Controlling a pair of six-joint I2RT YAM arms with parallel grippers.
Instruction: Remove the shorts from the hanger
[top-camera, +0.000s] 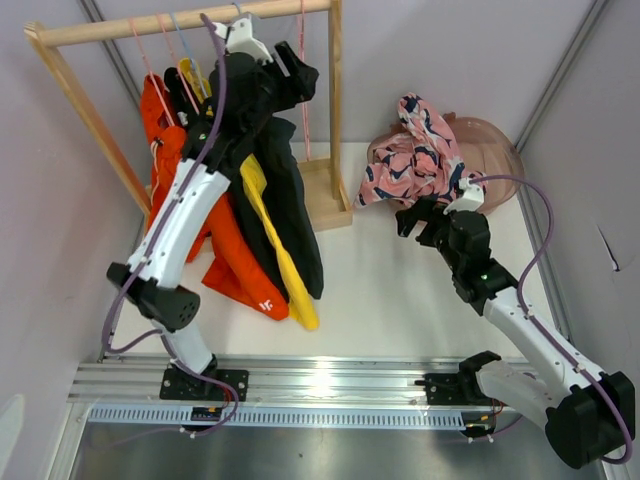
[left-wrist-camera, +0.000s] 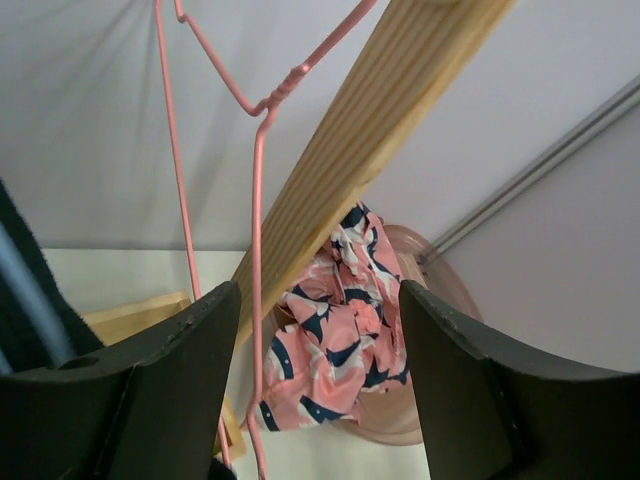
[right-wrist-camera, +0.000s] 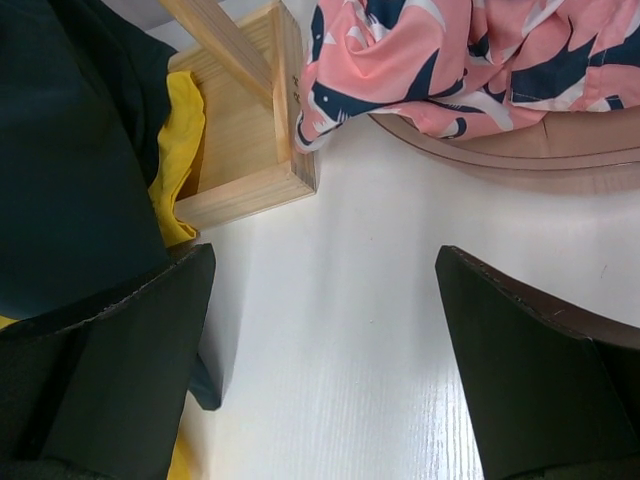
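Hanging by rail (left-wrist-camera: 400, 110), left gripper (left-wrist-camera: 320, 385) jaws standing apart, pink hanger (left-wrist-camera: 256, 300) showing between; right gripper (right-wrist-camera: 325, 370) jaws gaping wide, empty, near floral shorts (right-wrist-camera: 450, 60).

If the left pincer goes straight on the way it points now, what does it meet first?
Probably the pink wire hanger, hanging just ahead of the open left pincer; the wooden rack bar seems close behind it.
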